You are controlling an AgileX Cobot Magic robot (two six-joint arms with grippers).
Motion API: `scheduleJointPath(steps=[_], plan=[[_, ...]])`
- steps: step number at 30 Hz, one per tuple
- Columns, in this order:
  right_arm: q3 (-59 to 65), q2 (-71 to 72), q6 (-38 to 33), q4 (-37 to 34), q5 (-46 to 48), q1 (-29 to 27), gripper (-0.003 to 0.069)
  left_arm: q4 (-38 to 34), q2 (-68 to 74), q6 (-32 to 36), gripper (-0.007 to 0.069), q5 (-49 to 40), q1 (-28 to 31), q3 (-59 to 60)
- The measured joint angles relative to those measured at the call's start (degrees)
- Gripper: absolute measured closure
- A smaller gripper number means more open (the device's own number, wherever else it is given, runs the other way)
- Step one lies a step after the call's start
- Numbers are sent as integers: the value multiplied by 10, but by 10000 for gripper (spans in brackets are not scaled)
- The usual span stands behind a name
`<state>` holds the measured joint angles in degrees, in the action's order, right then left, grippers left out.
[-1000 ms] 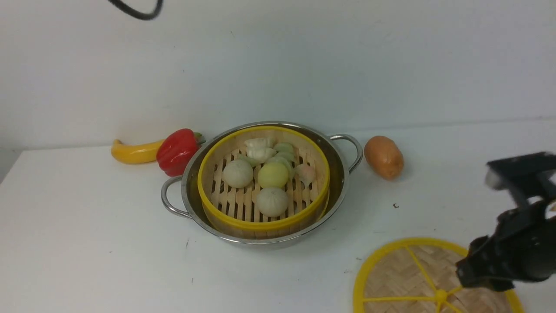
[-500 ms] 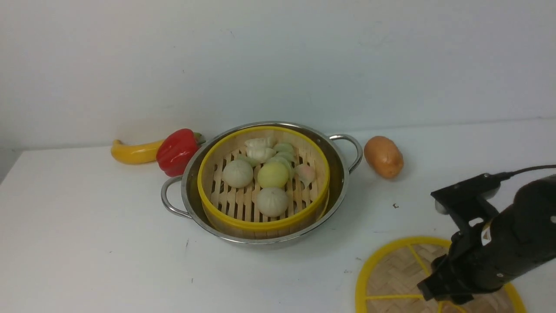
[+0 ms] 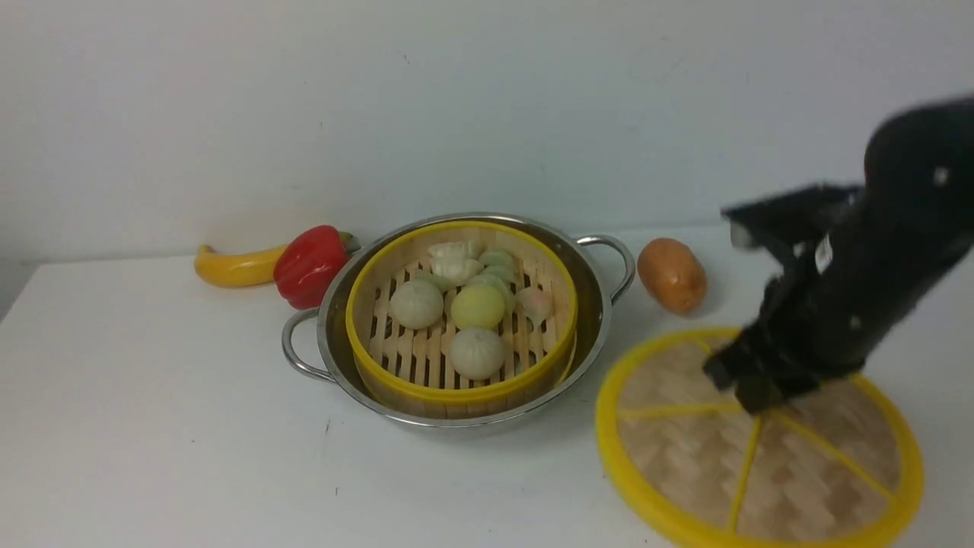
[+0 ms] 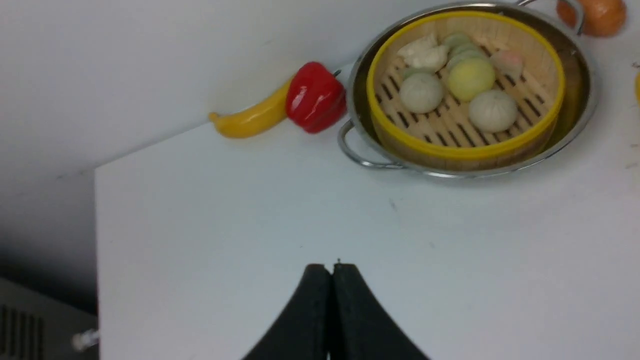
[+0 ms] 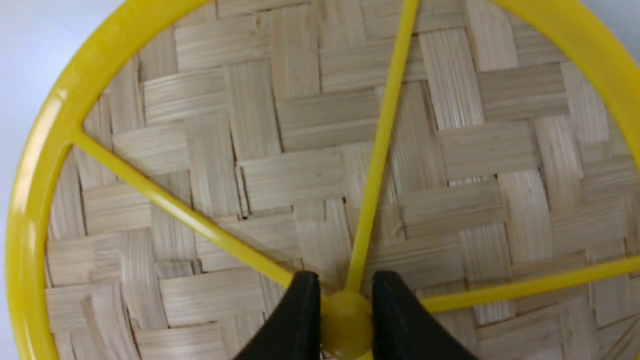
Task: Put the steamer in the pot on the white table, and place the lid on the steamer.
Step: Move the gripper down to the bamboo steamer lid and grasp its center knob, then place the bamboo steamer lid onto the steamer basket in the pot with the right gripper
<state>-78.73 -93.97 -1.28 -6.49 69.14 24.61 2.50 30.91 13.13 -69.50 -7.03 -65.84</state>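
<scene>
Right gripper pinches the lid by its centre knob.
The lid hangs tilted just right of the pot, which holds the steamer. The left gripper is pressed together over the table. The white sticker on the right arm is unreadable.

Bright even light, soft shadows, right arm and lid motion-blurred

Lid aloft, nearer the pot

steamer in pot on white table, lid beside pot
</scene>
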Motion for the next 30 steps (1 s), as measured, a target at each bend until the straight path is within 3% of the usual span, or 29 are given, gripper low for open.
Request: scheduleJointPath(steps=[7,12,18,30], plan=[[-357,-143,1,7,7,57,519,77,-120,-38,635,-3,0,53],[-504,-280,6,19,7,99,519,78,-165,-42,634,-6,0,112],[-555,-385,13,26,15,126,519,75,-167,-42,634,-6,0,148],[-558,-429,-8,47,19,129,519,55,-167,-48,627,-8,0,159]])
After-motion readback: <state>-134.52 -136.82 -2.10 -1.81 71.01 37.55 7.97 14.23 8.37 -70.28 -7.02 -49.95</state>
